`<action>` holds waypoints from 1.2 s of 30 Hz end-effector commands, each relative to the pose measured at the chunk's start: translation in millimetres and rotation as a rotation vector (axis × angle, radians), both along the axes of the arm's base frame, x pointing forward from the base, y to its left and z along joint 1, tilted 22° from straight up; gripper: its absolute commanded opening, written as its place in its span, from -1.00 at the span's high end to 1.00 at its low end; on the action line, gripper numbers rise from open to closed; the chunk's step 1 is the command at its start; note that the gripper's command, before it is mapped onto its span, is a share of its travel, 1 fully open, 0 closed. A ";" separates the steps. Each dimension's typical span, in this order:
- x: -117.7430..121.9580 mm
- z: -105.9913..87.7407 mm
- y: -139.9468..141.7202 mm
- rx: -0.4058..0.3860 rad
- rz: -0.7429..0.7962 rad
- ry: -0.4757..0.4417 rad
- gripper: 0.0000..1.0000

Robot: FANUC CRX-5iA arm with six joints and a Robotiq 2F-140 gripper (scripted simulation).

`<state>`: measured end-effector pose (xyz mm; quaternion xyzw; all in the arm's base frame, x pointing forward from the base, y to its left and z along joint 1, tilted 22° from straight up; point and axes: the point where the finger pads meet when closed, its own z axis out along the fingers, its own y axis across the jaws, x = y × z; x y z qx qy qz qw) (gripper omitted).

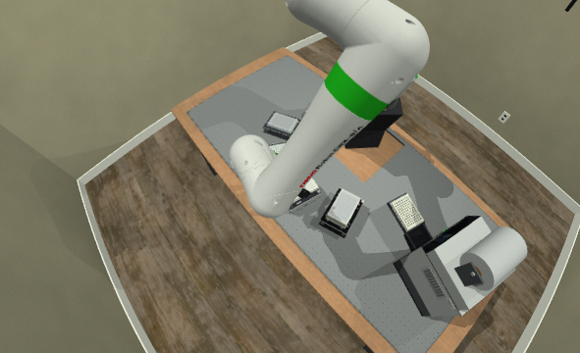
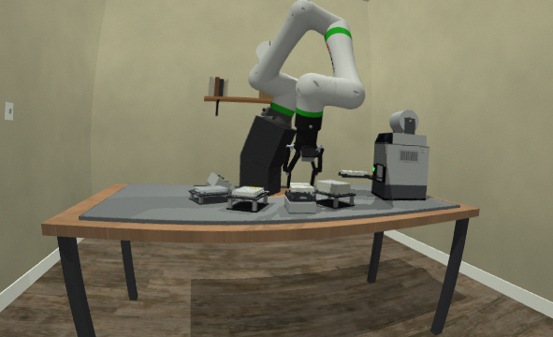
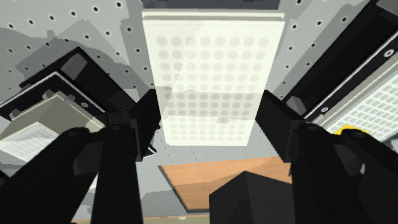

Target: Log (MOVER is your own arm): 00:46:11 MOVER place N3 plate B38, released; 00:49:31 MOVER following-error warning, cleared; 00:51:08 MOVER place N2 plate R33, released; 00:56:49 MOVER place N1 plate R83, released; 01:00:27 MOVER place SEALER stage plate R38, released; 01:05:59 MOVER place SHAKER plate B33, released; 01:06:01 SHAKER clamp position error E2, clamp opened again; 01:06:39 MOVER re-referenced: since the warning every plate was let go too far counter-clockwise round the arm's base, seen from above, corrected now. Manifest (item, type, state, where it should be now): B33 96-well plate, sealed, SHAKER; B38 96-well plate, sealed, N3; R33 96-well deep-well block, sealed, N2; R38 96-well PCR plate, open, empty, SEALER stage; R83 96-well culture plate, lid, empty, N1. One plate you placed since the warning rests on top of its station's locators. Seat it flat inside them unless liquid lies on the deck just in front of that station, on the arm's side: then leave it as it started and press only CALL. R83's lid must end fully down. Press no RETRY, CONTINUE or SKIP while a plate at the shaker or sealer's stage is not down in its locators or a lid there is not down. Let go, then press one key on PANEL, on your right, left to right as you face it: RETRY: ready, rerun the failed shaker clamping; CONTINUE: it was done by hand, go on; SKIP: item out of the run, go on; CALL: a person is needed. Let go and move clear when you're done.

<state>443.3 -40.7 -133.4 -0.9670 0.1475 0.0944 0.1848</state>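
My gripper is shut on a white sealed 96-well plate, gripping it across its short width, one black finger on each long edge. In the exterior view the gripper hangs straight down over the light grey shaker, with the plate at the shaker's top. I cannot tell whether the plate touches the shaker. In the overhead view my forearm hides most of the shaker and the gripper.
A deep-well block on a black nest stands beside the shaker. A plate lies on the stage of the sealer. Two more nests stand to the left. A small yellow patch shows behind my right finger.
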 end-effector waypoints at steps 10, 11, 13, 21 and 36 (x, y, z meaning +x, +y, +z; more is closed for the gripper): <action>1.5 -2.9 0.5 -0.001 0.000 -0.001 0.80; 1.6 -3.2 0.6 -0.001 0.000 -0.001 0.80; 1.8 -3.9 0.7 -0.001 0.000 -0.001 0.80; 2.3 -5.7 1.2 -0.001 0.000 -0.001 0.80; 3.6 -9.7 2.3 -0.001 0.000 -0.001 0.80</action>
